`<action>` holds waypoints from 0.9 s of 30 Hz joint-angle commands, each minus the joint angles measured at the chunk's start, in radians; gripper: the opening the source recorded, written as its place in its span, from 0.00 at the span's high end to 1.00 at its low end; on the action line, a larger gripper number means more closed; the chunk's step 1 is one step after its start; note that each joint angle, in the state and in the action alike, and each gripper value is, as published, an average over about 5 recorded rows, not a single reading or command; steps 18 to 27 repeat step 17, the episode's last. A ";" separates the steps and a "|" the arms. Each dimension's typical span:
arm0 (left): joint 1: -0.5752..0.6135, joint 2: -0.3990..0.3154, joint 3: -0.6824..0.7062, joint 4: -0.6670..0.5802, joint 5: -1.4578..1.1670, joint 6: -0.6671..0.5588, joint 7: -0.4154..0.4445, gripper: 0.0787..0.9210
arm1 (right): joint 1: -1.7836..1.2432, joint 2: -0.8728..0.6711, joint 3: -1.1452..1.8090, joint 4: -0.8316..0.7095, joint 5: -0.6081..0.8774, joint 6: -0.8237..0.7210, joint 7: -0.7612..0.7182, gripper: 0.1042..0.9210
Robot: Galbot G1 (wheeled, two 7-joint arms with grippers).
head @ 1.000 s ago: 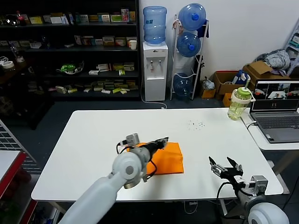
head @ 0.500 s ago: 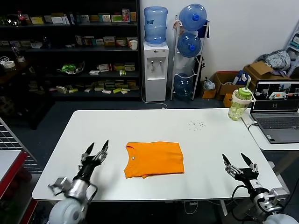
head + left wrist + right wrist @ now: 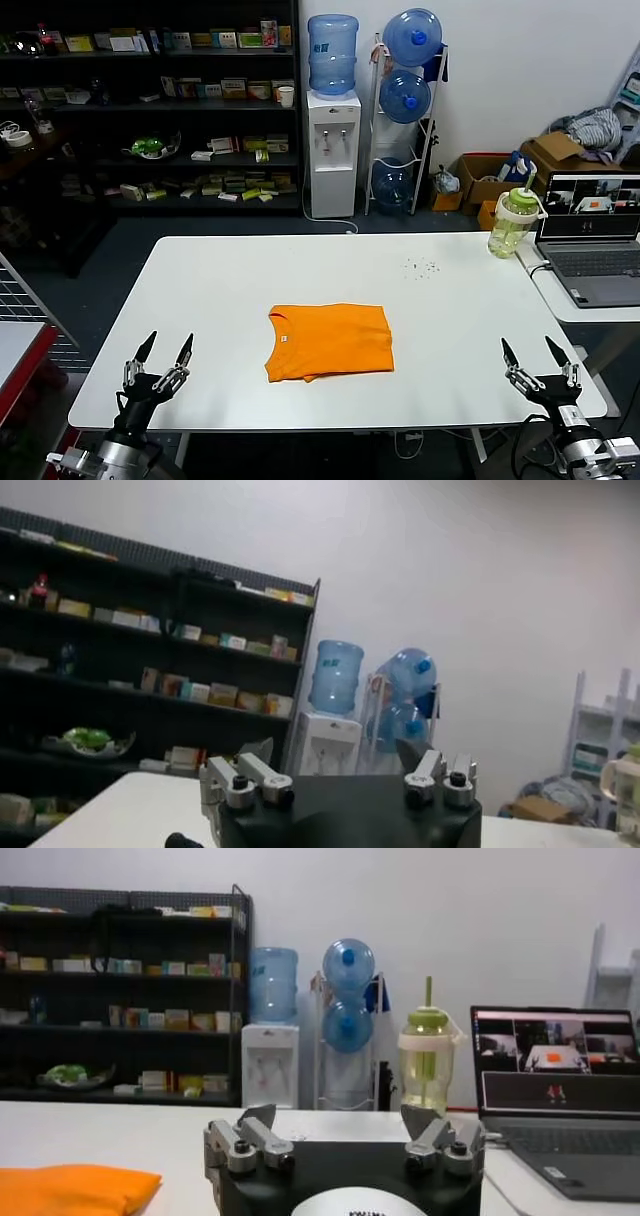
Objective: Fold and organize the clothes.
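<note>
folded t-shirt (image 3: 329,342) lies mid-table (image 3: 220,290), between left hand (image 3: 157,362) and right hand (image 3: 540,363).

bare white table (image 3: 220,280) around folded orange T-shirt (image 3: 330,341), bottle (image 3: 511,222) at corner

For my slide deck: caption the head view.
Folded orange T-shirt lies mid-table, with the open left gripper and open right gripper apart at the near corners.

Both arms are cut off by the head view's lower edge; the folded T-shirt (image 3: 329,342) is cropped at the right wrist view's lower left, its lettering hidden.
</note>
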 commanded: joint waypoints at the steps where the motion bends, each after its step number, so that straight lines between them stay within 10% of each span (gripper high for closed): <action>1: 0.084 -0.027 -0.070 -0.008 0.055 -0.080 0.058 0.12 | -0.003 0.070 0.026 -0.015 -0.078 0.083 -0.038 0.12; 27: 0.060 -0.142 -0.085 -0.011 0.128 -0.089 0.066 0.12 | 0.022 0.184 0.002 -0.014 -0.227 0.143 -0.057 0.12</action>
